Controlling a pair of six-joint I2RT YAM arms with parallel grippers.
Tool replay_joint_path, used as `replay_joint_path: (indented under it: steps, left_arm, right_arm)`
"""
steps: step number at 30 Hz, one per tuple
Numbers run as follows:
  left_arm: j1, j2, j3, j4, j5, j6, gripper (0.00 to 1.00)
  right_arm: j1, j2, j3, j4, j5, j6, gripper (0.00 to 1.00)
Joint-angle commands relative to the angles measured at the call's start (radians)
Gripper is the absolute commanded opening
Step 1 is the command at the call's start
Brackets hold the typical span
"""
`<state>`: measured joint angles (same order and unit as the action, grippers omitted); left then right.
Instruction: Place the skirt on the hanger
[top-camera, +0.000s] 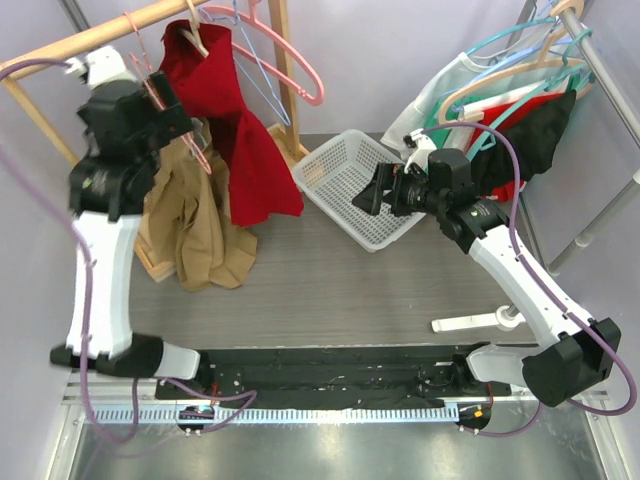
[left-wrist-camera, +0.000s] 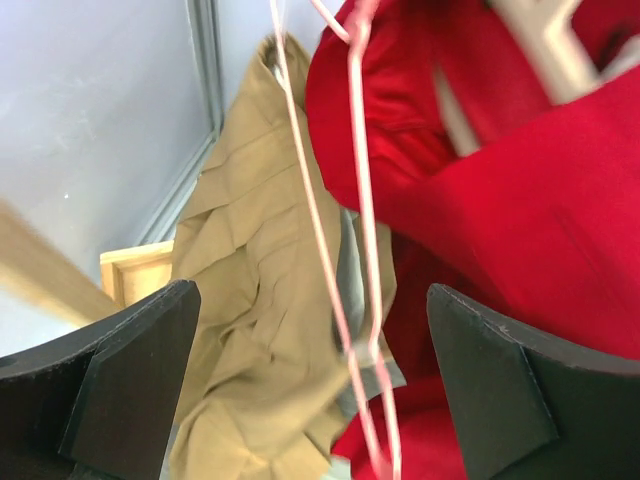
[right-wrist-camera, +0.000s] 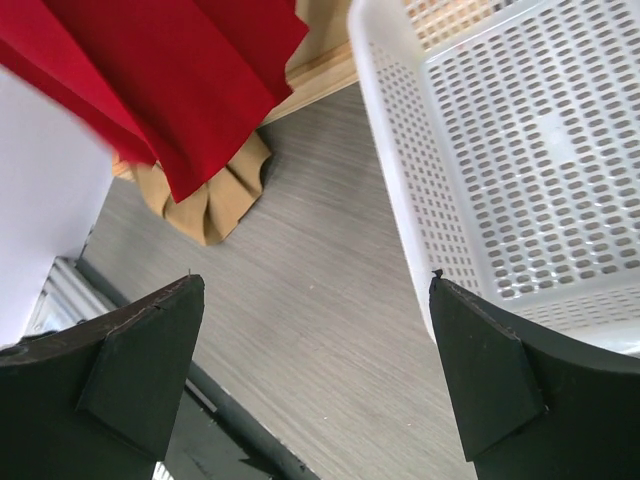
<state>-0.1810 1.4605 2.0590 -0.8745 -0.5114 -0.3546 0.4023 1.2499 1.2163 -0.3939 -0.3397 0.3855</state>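
The tan skirt (top-camera: 195, 215) hangs under the wooden rack (top-camera: 60, 45), beside the red dress (top-camera: 250, 150), its hem bunched on the tabletop (top-camera: 330, 290). Up at the rack, the left gripper (left-wrist-camera: 312, 300) has its fingers spread around a pink hanger (left-wrist-camera: 362, 200). Well right of the rack, the right gripper (right-wrist-camera: 315, 285) has its fingers spread over the white basket (top-camera: 350, 185).

Pale lavender walls (top-camera: 400, 60) close in the space on the back and both sides, evenly lit with no hard shadows, and a grey wood-grain tabletop (top-camera: 330, 290) runs between them. A wooden garment rack (top-camera: 60, 45) stands at the back left with its base on that surface, a metal-tube rack (top-camera: 598, 221) stands at the right, and a white perforated basket (top-camera: 350, 190) sits tilted between the two. Along the near edge lie a black strip (top-camera: 330, 375) and, below it, a brushed metal ledge (top-camera: 330, 450).
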Motion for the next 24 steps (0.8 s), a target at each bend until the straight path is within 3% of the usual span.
replay_joint_path:
  steps: [1,8,15,24]
  left_arm:
    - [0.005,-0.192,-0.052,-0.093,0.103,-0.050,1.00]
    - [0.005,-0.439,-0.318,-0.173,0.253,-0.096,1.00]
    - [0.005,-0.724,-0.742,-0.127,0.289,-0.115,1.00]
    - [0.003,-0.832,-0.915,-0.080,0.347,-0.115,1.00]
  right_arm:
    - [0.004,-0.056,0.039,0.003,0.083,-0.031,1.00]
    - [0.003,-0.121,-0.034,0.009,0.165,-0.060,1.00]
    - [0.004,-0.204,-0.172,0.043,0.223,-0.076,1.00]
    - [0.003,-0.247,-0.259,0.059,0.241,-0.057,1.00]
